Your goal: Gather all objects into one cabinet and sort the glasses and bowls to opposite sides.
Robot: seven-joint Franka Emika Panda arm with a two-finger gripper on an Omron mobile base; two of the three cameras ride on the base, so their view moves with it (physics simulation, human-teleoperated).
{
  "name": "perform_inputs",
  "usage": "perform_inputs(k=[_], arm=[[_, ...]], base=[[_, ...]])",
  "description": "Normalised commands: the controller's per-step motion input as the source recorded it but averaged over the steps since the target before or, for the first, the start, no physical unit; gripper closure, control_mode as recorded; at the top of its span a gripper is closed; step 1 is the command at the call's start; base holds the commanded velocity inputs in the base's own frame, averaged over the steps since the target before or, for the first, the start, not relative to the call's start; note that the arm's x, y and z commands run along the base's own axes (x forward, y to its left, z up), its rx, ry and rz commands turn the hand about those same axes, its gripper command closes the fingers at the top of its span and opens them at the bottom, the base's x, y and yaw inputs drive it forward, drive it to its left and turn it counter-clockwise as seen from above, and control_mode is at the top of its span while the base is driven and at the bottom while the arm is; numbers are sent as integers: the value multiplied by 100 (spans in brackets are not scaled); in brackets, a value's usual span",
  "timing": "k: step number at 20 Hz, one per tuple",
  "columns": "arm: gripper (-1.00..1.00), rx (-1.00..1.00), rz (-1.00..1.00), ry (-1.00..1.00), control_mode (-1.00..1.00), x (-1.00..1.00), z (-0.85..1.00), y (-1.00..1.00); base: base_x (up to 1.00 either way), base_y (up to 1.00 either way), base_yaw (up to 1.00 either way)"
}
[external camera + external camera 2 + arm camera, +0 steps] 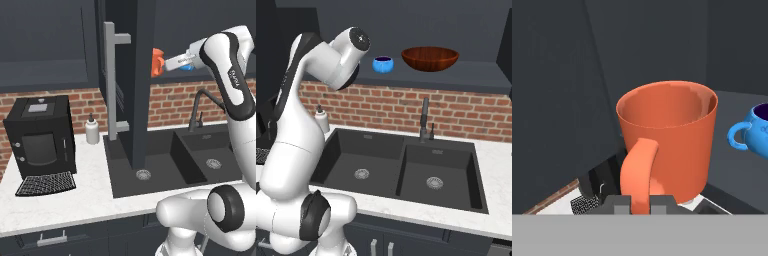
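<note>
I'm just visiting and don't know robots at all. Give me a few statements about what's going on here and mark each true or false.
1. The gripper is closed on the handle of the orange cup. True.
2. The reddish-brown bowl lies in the sink. False: it sits up on the cabinet shelf, above the brick wall.
3. A blue cup stands on the same shelf, left of the reddish-brown bowl in the right base view. True.
4. The cabinet door is closed. False: it stands swung open, edge toward the camera.
5. The white soap bottle lies tipped over in the sink. False: it stands upright on the counter beside the coffee machine.
</note>
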Motion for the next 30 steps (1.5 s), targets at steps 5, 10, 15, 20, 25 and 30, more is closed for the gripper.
perform_inputs(k=[5,10,15,20,25,30], arm=[[100,-3,0,3,-100,30,-14,16],[100,0,0,0,-100,37,-11,14],[100,0,0,0,-100,48,-14,9],[100,0,0,0,-100,47,-4,6],[100,0,0,0,-100,31,0,7],[100,0,0,0,-100,18,-3,8]], base=[[0,0,0],[0,0,0],[0,0,0],[0,0,0],[0,0,0],[0,0,0]])
